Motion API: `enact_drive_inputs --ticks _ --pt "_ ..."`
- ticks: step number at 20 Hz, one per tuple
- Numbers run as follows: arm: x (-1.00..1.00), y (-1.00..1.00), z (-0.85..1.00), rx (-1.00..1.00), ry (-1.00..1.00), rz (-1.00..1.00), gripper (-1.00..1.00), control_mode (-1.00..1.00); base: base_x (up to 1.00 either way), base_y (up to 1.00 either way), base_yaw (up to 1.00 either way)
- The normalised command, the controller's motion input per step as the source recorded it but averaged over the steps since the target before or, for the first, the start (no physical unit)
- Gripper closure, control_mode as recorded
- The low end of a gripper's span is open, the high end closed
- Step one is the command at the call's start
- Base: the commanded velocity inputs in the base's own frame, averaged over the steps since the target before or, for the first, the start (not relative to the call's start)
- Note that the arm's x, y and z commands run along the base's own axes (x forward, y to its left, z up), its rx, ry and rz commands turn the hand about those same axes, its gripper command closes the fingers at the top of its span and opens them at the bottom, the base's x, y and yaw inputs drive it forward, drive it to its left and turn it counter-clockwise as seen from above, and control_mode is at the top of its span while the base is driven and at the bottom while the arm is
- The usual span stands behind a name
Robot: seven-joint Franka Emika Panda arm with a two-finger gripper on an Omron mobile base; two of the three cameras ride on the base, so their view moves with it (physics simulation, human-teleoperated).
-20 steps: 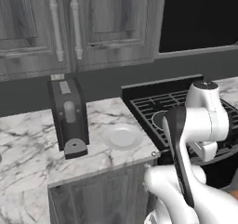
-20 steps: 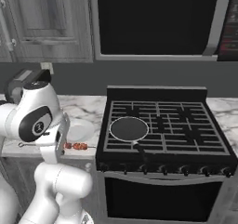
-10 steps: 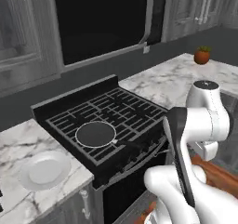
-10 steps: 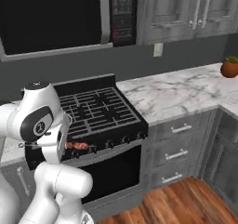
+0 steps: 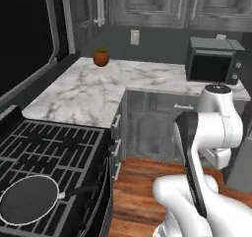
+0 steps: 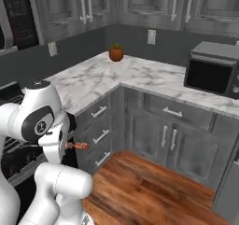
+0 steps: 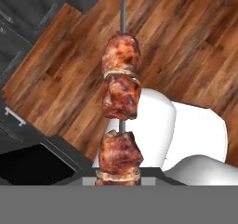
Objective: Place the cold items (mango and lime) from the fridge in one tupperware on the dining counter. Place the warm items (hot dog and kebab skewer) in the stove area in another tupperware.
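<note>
A potted plant [image 5: 101,57] sits on the corner counter [image 5: 83,93], microwave [image 5: 212,60] seemingly rightward.

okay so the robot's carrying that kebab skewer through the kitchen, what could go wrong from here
1. The kebab skewer juts well out past the end effector, which grips it near its middle over the wood floor; a jolt could tilt it or shake it loose, and it would drop to the floor.
2. One end of the skewer sticks out sideways close to the drawer fronts; a swing or turn of the base might knock it against them.
</note>
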Motion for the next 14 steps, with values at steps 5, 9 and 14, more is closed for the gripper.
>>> enact_drive_inputs --ticks 5,9,14 --pt "0.00 0.00 0.00 0.00 0.00 0.00 1.00 1.00 0.00 0.00 -0.97" --pt "0.00 0.00 0.00 0.00 0.00 0.00 1.00 1.00 0.00 0.00 -0.98" --pt "0.00 0.00 0.00 0.00 0.00 0.00 1.00 1.00 0.00 0.00 -0.97"
